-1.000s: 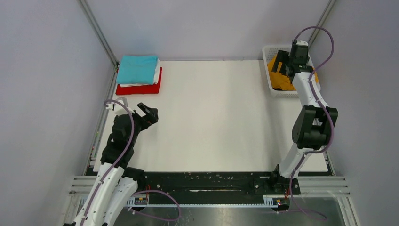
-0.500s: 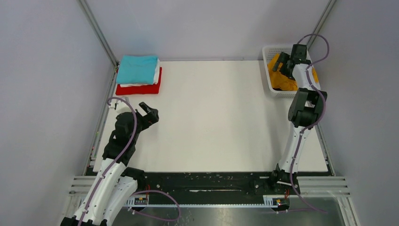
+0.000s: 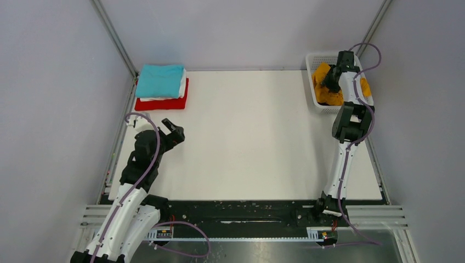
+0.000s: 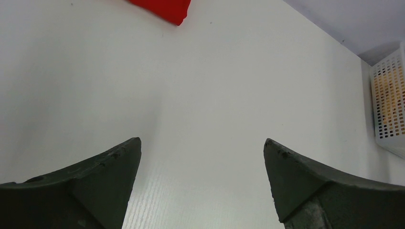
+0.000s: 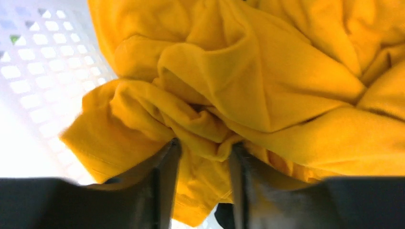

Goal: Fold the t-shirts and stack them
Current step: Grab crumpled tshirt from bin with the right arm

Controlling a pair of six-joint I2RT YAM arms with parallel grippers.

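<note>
Left claw (image 4: pixel 203 143) is hovering well above the near-left part of the flat white surface (image 3: pixel 252 137), jaws spread wide, holding nothing. It is sitting out the step in hand.

Across the surface, at the far-left corner, the folded stack of teal, white and red t-shirts (image 3: pixel 162 87) is lying square, teal on top. Only the red corner is showing at the top of the left wrist view.

At the far-right corner, the right claw (image 5: pixel 205 148) is reaching down into the white plastic mesh basket (image 3: pixel 313 59). Its fingers (image 5: pixel 167 181) are standing narrow, closing on 1 raised ridge of the crumpled orange-yellow cloth t-shirt (image 5: pixel 267 86) between them. The shirt is lying bunched inside the basket, well apart from the stack. Something dark is showing just below the cloth, between the fingers; I cannot tell what it is.

Judgement: the step is lifting this shirt out so it can be spread on the open middle of the surface.
- The coming grip is looking shallow, on a single fold. A firm squeeze before rising is advisable.
- A straight upward lift should let the hanging cloth clear the basket wall (image 5: pixel 33 62) rather than drag the light basket along.
- The pinch will probably be mid-body, not at a hem or shoulder, so I am expecting a regrasp with the left claw once the shirt is down.
- Setting it down mid-surface should leave both arms room and leave the stack undisturbed.
</note>
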